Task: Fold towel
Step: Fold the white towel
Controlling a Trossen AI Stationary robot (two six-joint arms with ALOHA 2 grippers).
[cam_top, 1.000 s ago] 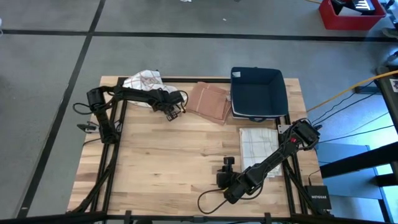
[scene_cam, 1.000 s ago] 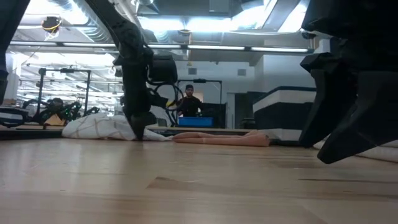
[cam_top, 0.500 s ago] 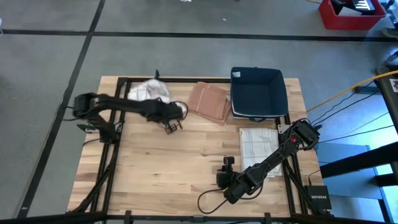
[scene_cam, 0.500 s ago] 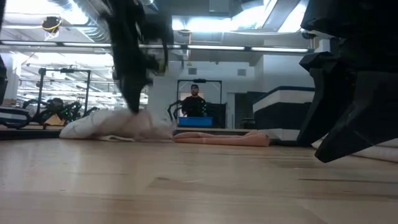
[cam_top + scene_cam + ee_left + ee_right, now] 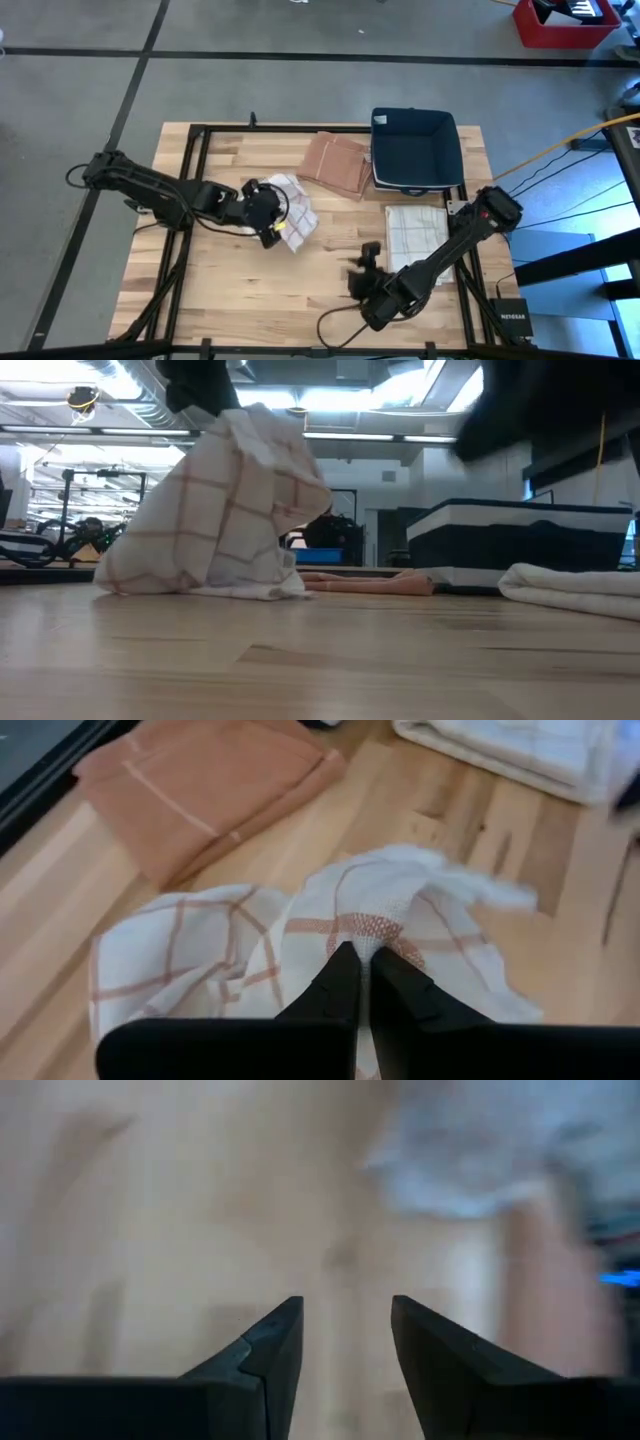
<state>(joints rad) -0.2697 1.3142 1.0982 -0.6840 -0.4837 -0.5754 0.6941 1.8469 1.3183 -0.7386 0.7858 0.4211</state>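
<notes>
White checked towel (image 5: pixel 292 213) hangs pinched in the outstretched left hand (image 5: pixel 268 221); right hand (image 5: pixel 345 1342) spread near the table's front edge.

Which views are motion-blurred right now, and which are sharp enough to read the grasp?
Right wrist view: smeared all over, only the right gripper reads, open. High view: slight smear at that gripper. Left wrist view: fairly sharp at the centre, left gripper shut on the checked towel; soft at the far edge. Low view: towel clear, ceiling lights glare.
</notes>
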